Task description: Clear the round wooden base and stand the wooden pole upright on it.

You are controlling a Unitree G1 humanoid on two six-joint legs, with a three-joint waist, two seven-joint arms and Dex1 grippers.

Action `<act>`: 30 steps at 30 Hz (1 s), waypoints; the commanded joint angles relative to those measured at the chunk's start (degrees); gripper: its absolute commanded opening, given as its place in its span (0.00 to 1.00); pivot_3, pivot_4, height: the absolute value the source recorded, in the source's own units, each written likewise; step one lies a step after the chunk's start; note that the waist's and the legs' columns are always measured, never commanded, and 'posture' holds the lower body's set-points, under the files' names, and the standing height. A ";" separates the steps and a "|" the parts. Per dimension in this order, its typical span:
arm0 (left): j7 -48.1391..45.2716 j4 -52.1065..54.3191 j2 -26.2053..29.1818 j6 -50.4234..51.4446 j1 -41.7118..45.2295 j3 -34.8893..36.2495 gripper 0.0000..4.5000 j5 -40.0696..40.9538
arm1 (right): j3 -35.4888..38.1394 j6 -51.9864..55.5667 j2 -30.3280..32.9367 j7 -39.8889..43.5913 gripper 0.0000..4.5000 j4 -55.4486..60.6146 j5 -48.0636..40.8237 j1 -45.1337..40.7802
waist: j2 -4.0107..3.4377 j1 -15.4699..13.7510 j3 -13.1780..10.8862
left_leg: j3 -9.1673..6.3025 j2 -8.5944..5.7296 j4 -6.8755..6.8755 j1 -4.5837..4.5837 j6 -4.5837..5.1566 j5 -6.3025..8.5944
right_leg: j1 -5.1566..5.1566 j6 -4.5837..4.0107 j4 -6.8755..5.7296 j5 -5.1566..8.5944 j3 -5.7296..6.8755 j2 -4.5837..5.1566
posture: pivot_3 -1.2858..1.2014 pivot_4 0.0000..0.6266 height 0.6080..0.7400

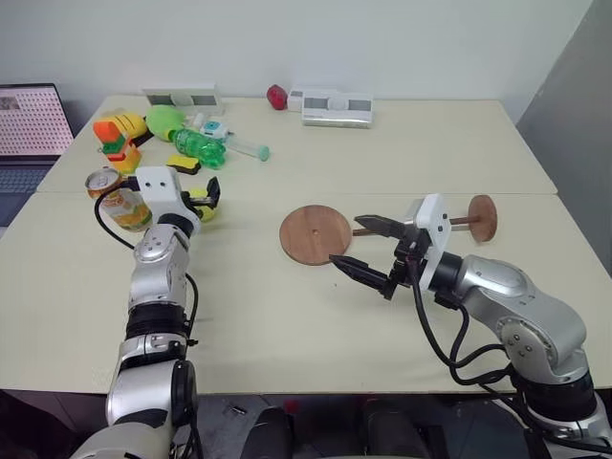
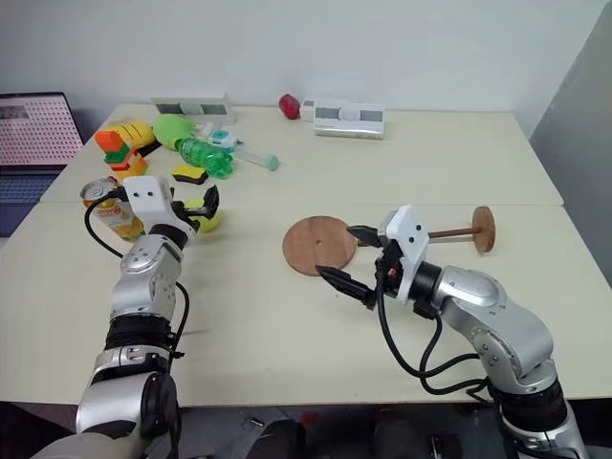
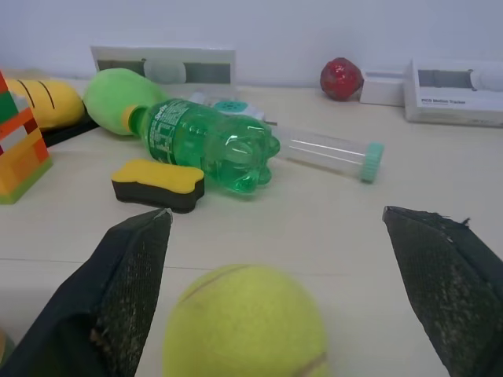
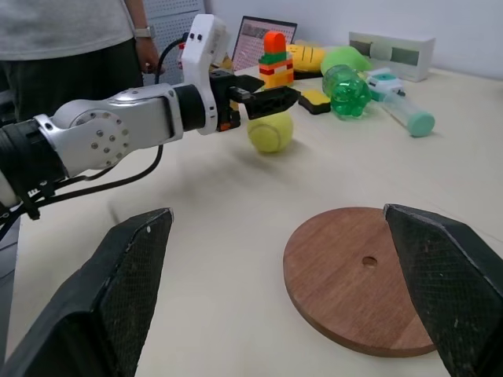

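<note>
Faintly, white box point(image 3: 454, 91) label reads "PICO Motion Tracker".

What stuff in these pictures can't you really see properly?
- Wooden pole: in the head views its middle is hidden behind the right gripper.
- Tennis ball: the left wrist view's bottom edge cuts it off.
- Can: partly hidden by the left gripper; its label is too small to read.
- Person: cut off by the right wrist view's top edge.
</note>
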State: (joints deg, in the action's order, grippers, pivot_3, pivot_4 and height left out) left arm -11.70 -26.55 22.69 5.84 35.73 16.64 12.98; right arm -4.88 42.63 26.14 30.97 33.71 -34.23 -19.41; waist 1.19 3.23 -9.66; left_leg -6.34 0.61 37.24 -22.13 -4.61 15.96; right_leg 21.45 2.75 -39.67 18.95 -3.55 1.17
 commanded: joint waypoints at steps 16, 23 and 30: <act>-38.35 44.36 10.54 20.94 -10.21 -19.87 1.00 17.87 | 32.06 8.16 -27.77 -37.45 1.00 -14.85 -13.20 4.02 | -0.15 0.33 -0.01 | 0.29 0.09 -0.15 0.32 0.17 0.09 | -0.04 -0.03 -0.27 0.02 -0.29 -0.14 | 0.52 0.24 1.00; -42.03 41.38 9.69 19.02 -8.82 -21.81 1.00 16.30 | 41.27 0.45 -31.66 -42.57 1.00 -30.15 -19.69 -5.01 | -0.20 0.51 -0.02 | 0.29 0.03 -0.17 0.28 0.19 0.09 | -0.03 -0.06 -0.21 0.03 -0.26 -0.10 | 0.52 0.24 1.00; -43.25 41.90 9.53 19.05 -10.03 -22.45 1.00 15.86 | 42.97 -7.41 -27.79 -40.42 1.00 -43.53 -19.61 -10.63 | -0.21 0.70 0.01 | 0.31 0.04 -0.14 0.35 0.19 0.08 | -0.08 -0.06 -0.25 0.03 -0.28 -0.11 | 0.52 0.24 1.00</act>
State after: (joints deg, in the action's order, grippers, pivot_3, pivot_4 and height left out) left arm -54.66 13.78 32.30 25.62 25.35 -6.49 28.79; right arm 36.94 38.23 -3.44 -9.79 -5.69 -55.22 -29.61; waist 0.98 3.94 -9.65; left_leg -6.05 0.64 37.11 -21.78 -4.41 16.03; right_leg 21.36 2.69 -39.93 18.98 -3.82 1.06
